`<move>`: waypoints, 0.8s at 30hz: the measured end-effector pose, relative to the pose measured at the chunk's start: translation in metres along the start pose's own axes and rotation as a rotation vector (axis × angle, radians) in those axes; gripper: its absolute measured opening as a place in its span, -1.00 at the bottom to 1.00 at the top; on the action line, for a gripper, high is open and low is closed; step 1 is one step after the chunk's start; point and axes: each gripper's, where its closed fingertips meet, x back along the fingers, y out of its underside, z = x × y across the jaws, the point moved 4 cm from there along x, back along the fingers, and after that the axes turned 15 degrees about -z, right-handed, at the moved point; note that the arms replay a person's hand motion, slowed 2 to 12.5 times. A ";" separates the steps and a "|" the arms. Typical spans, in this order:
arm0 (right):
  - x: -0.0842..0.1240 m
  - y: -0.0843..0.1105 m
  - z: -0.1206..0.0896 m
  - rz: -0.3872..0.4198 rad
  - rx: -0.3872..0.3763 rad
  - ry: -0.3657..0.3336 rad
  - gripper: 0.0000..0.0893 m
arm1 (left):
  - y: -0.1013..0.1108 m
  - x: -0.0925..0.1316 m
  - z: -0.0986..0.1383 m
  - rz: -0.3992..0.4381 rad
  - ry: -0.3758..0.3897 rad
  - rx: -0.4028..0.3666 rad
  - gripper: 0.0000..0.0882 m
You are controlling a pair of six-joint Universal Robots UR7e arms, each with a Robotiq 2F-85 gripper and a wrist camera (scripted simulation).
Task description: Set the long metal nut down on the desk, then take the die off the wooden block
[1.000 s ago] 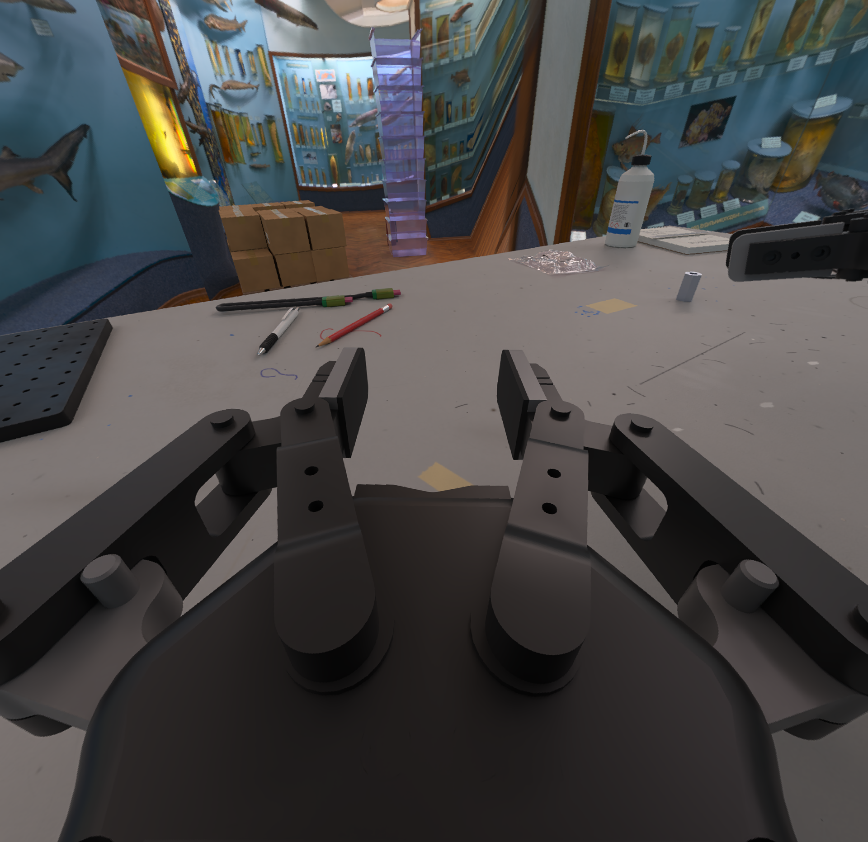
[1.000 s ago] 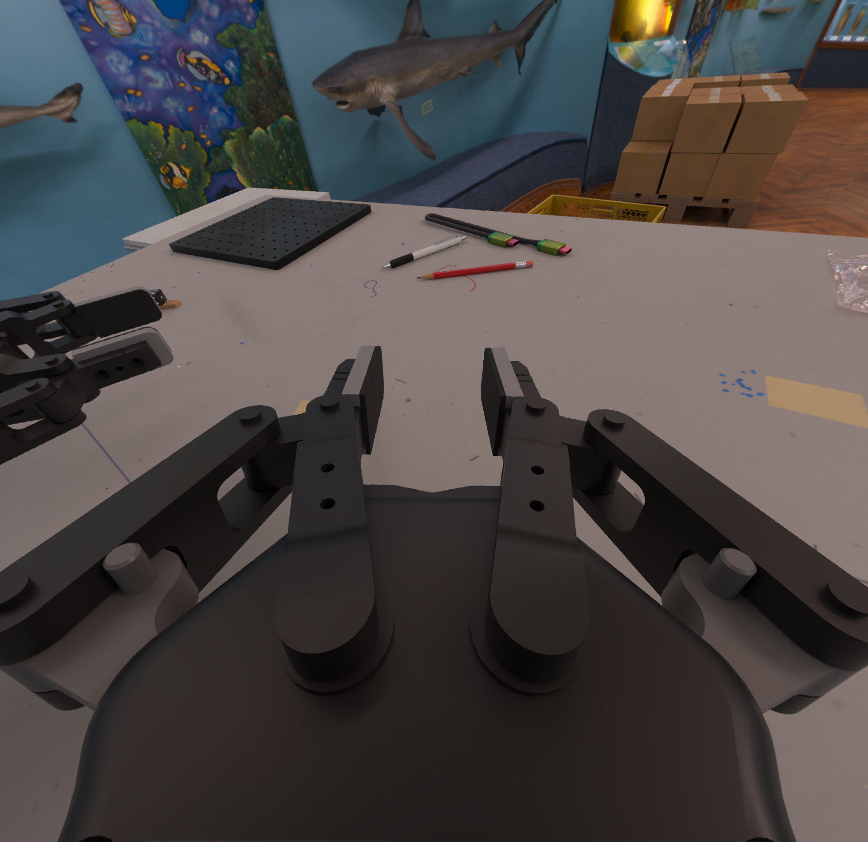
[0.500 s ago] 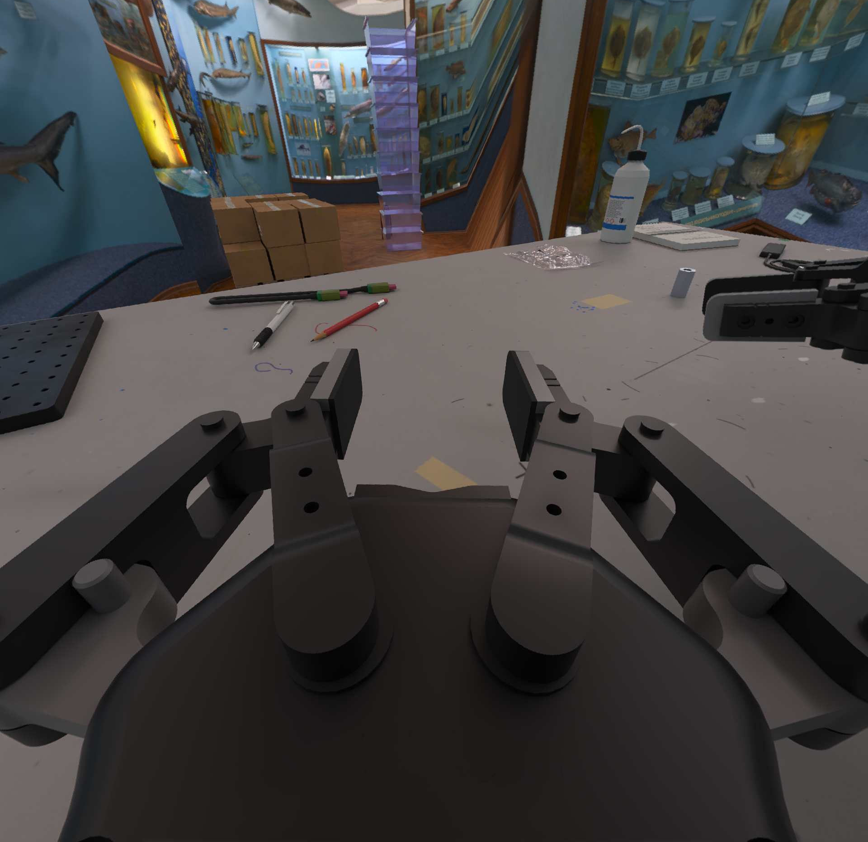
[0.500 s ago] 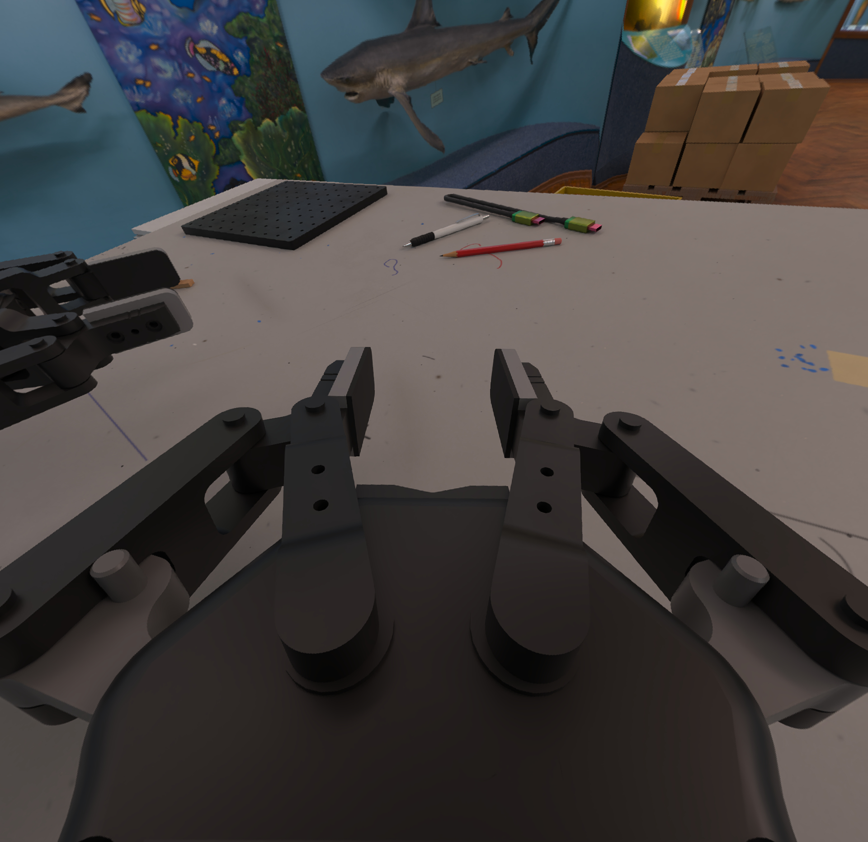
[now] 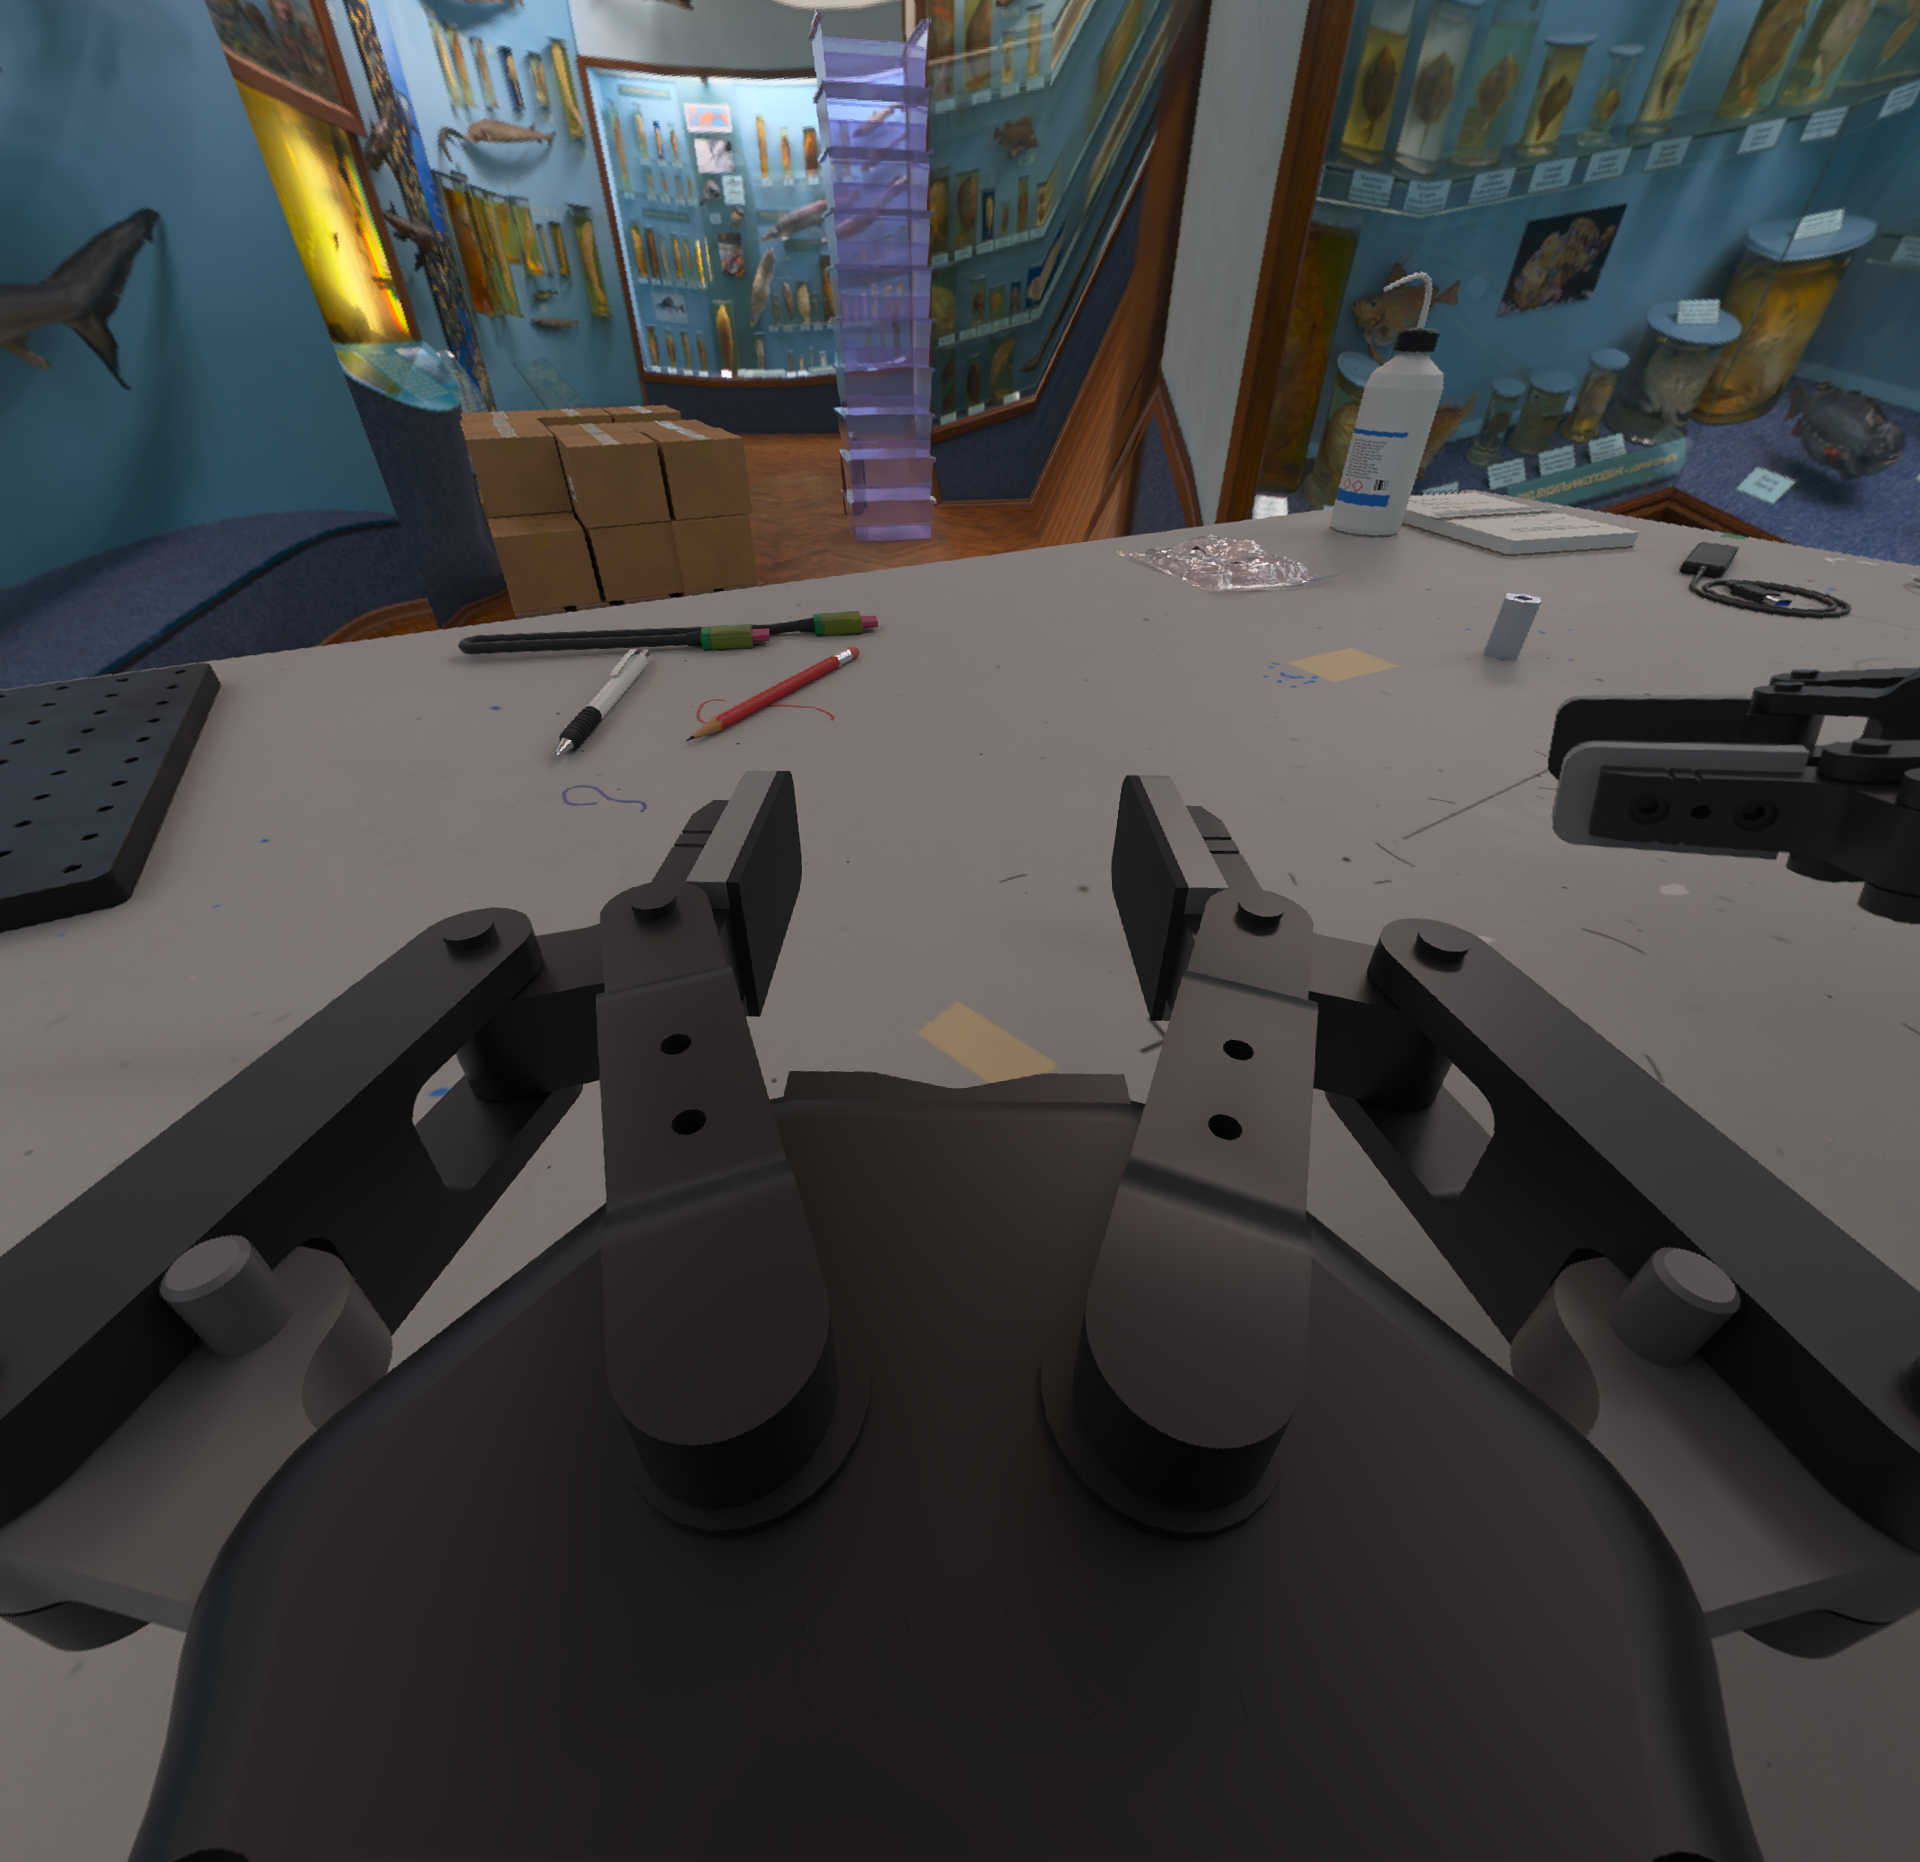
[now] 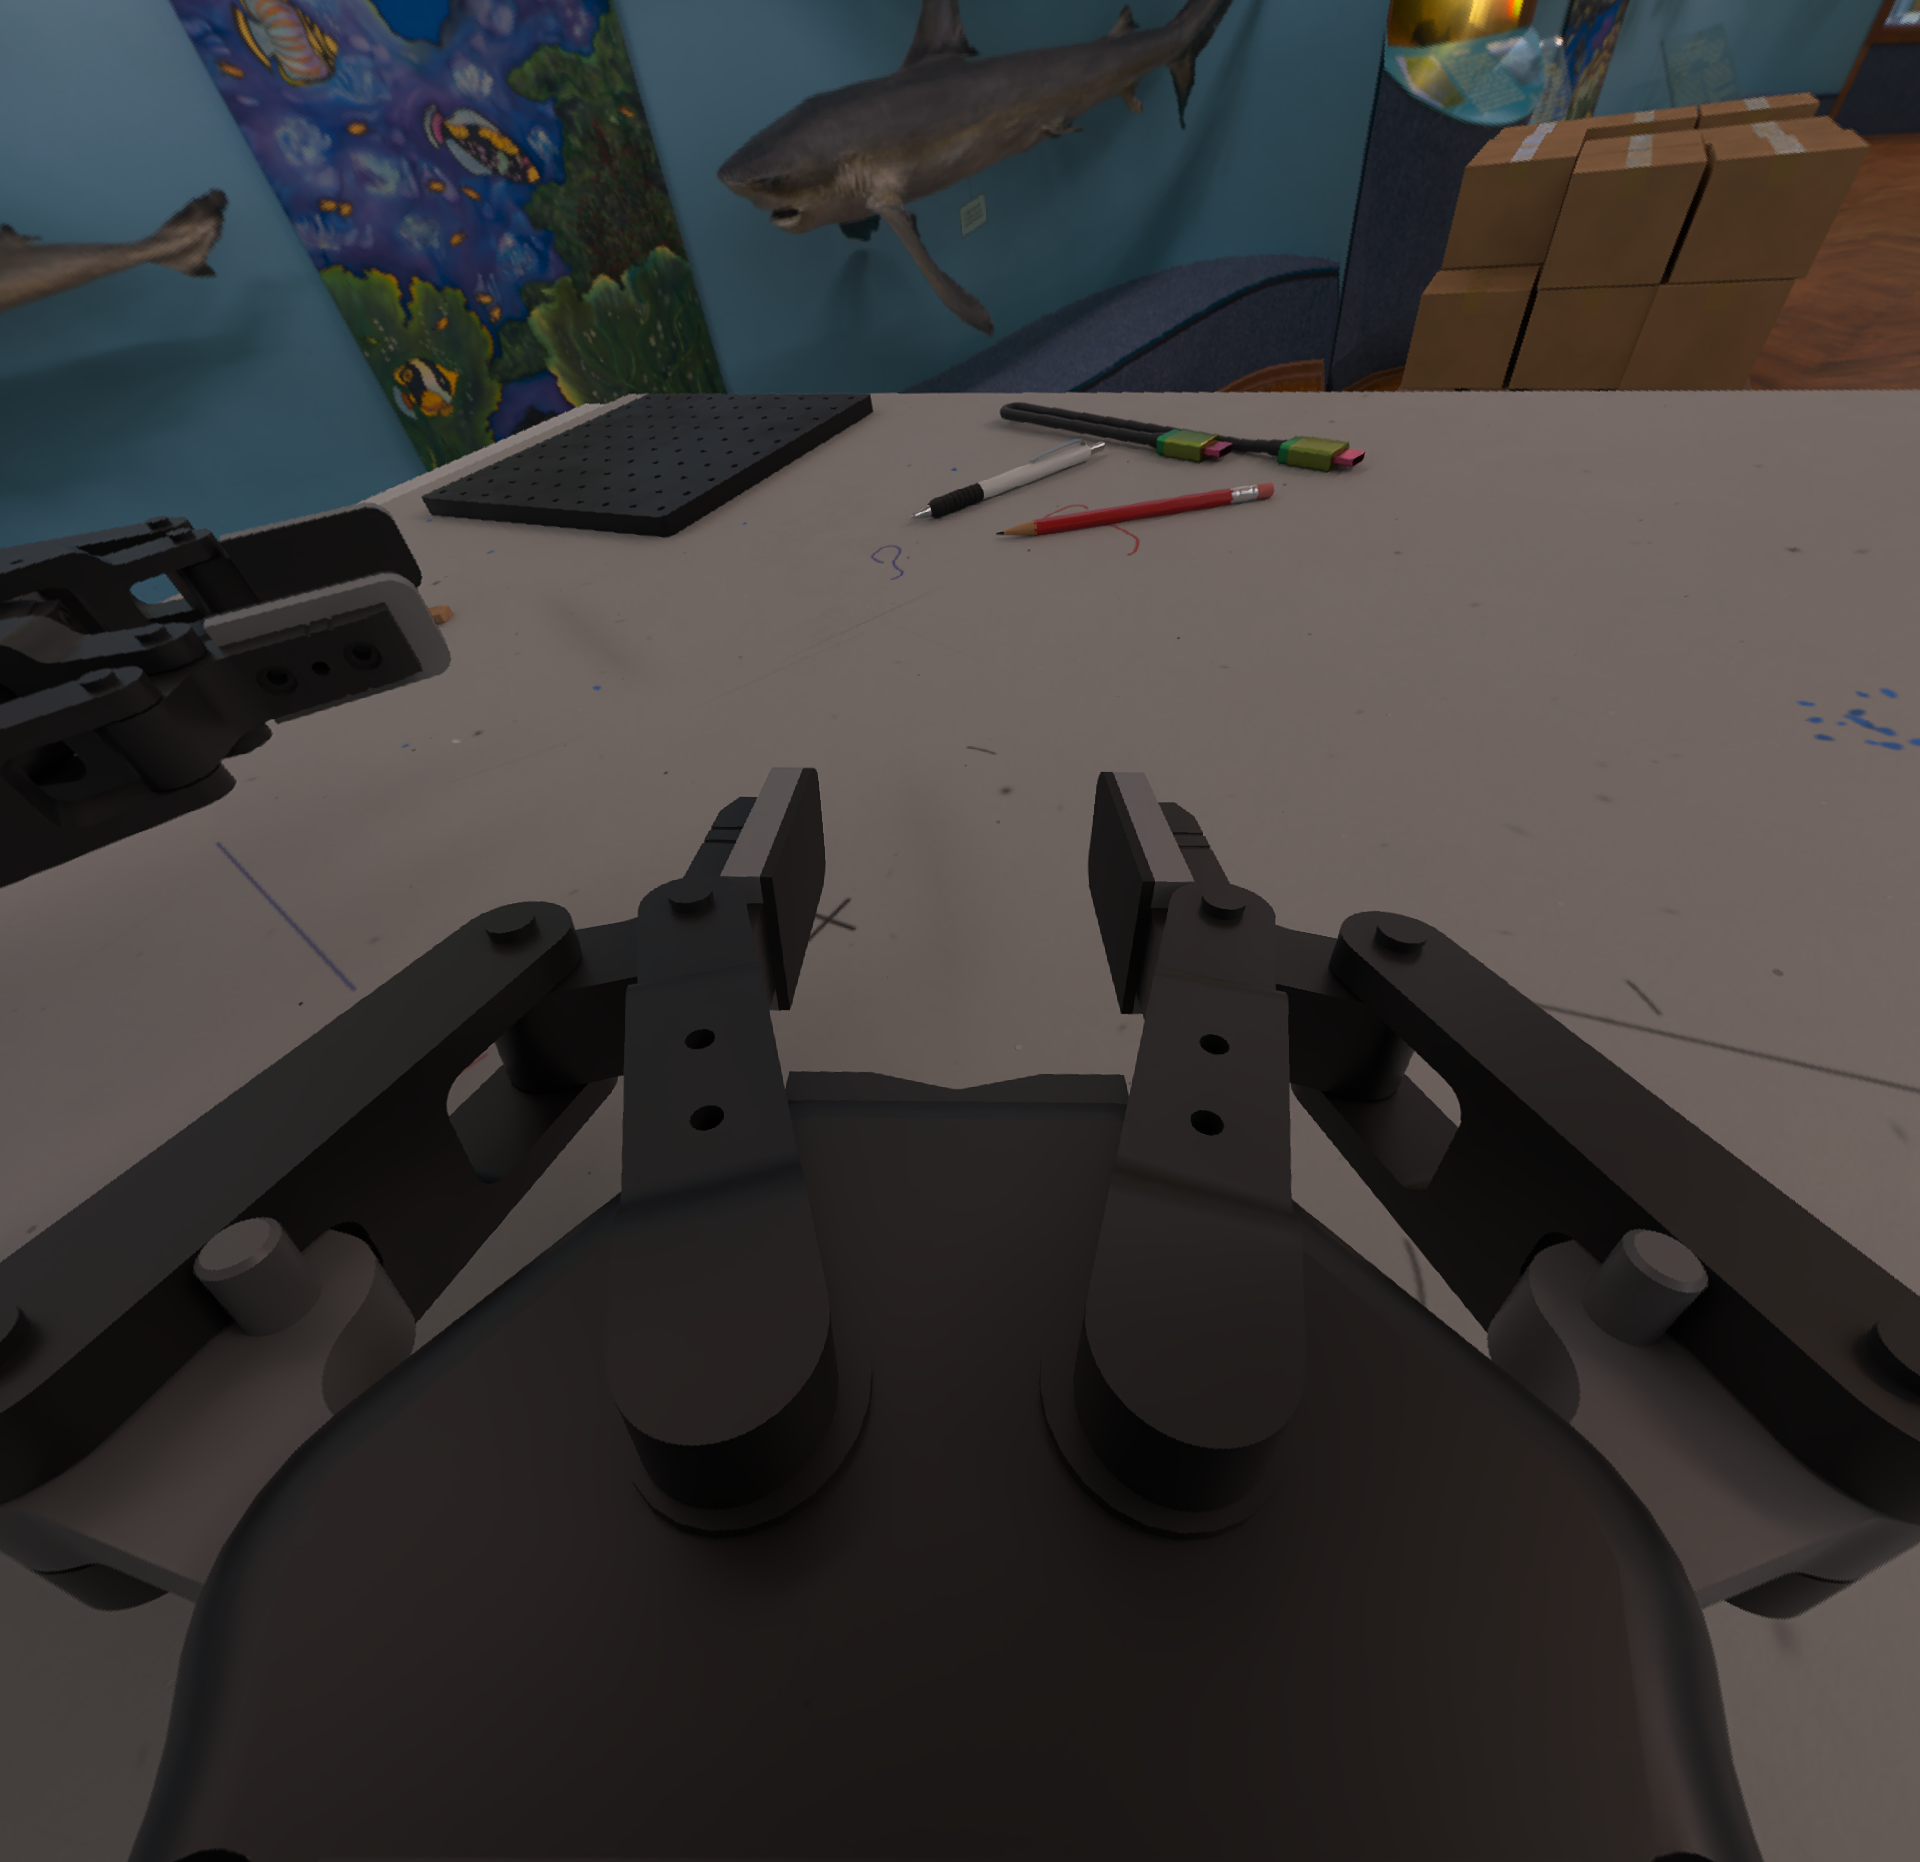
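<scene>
The long metal nut (image 5: pixel 1512 626) stands upright on the grey desk (image 5: pixel 1039 752), far right in the left wrist view, with no gripper near it. My left gripper (image 5: pixel 956 877) is open and empty above the desk; it also shows at the left of the right wrist view (image 6: pixel 312 617). My right gripper (image 6: pixel 956 877) is open and empty; it also shows at the right edge of the left wrist view (image 5: pixel 1683 784), nearer than the nut. No die is in view, and only a bit of the wooden block shows, just past the left gripper's fingertips in the right wrist view.
A black perforated plate (image 5: pixel 73 773) lies at the left. A pen (image 5: pixel 603 700), red pencil (image 5: pixel 774 693) and black cable (image 5: pixel 665 636) lie ahead. A white bottle (image 5: pixel 1387 441), crumpled foil (image 5: pixel 1216 565), notepad (image 5: pixel 1517 529) and coiled black cable (image 5: pixel 1766 597) sit far right.
Both grippers have opened wider. The right gripper has slid further into the left wrist view, and the left gripper further into the right wrist view. Both views have swung a little.
</scene>
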 end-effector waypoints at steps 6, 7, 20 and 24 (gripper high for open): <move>-0.001 0.007 -0.001 -0.015 0.004 0.006 0.04 | 0.000 0.000 0.000 -0.002 0.000 0.006 0.23; -0.001 0.008 -0.002 -0.018 0.005 0.007 0.04 | 0.000 0.000 0.000 -0.002 0.000 0.007 0.23; 0.002 0.011 -0.001 -0.011 0.035 0.037 0.04 | 0.001 -0.001 -0.001 -0.008 -0.001 0.019 0.20; 0.002 0.011 0.000 -0.011 0.051 0.051 0.04 | 0.001 -0.001 -0.002 -0.009 -0.001 0.024 0.19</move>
